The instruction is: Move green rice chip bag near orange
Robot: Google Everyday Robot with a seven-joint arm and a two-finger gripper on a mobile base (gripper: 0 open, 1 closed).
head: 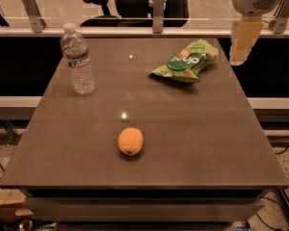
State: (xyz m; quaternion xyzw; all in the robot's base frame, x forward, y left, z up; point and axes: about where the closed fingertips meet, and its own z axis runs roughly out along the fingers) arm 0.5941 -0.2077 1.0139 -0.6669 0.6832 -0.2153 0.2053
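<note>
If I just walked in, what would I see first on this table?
Probably the bright green chip bag, lying near the table's far right edge. Next the little orange, sitting alone toward the front middle, and the clear water bottle standing at the far left. The robot's gripper hangs up at the top right, just right of the bag and not touching it.

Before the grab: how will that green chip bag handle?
The green rice chip bag looks puffed and crinkly, so it is probably light and will likely crumple under a pinch. Lying flat on the table, it should slide, not roll. The hand hangs just right of it, not touching.
</note>
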